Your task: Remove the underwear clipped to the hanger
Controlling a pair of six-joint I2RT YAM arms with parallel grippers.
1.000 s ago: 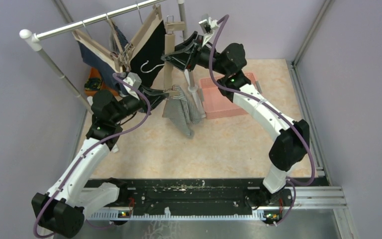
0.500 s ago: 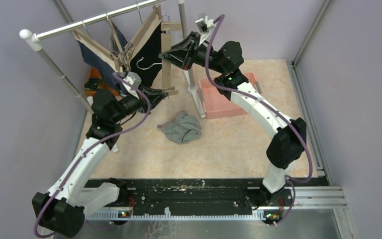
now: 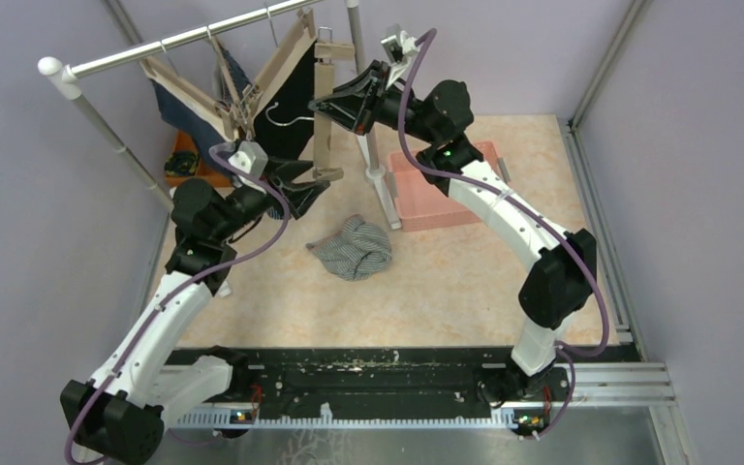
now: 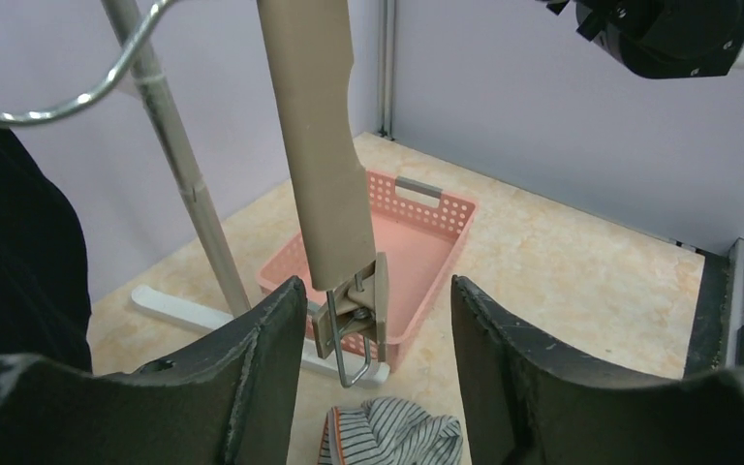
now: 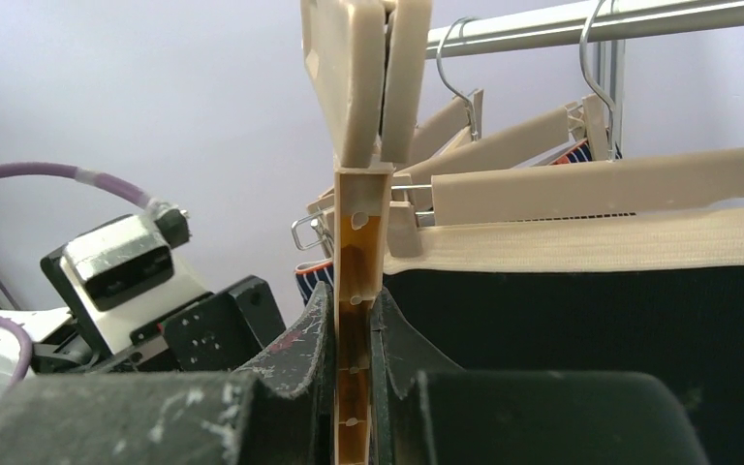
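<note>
A grey striped underwear [image 3: 352,248] lies crumpled on the floor, and also shows below my left fingers as striped underwear [image 4: 393,438]. The beige hanger [image 3: 324,136] hangs tilted steeply down. My right gripper [image 3: 326,105] is shut on its bar [image 5: 357,291]. My left gripper [image 4: 375,368] stands open around the hanger's lower clip [image 4: 354,318], touching nothing. The clip holds no cloth. A black underwear [image 5: 591,329] with a beige waistband is clipped to a neighbouring hanger [image 5: 601,179], seen from above as black cloth [image 3: 294,102].
A pink basket [image 3: 438,184] stands on the floor right of the rack's upright pole [image 4: 186,189]. The rail [image 3: 184,39] carries several more hangers with dark cloth [image 3: 189,114]. An orange object [image 3: 186,155] lies under the rack at left.
The striped underwear dropped from the hanger's lower clip to the floor. My left gripper opened and drew slightly back. My right gripper closed on the hanger bar.
</note>
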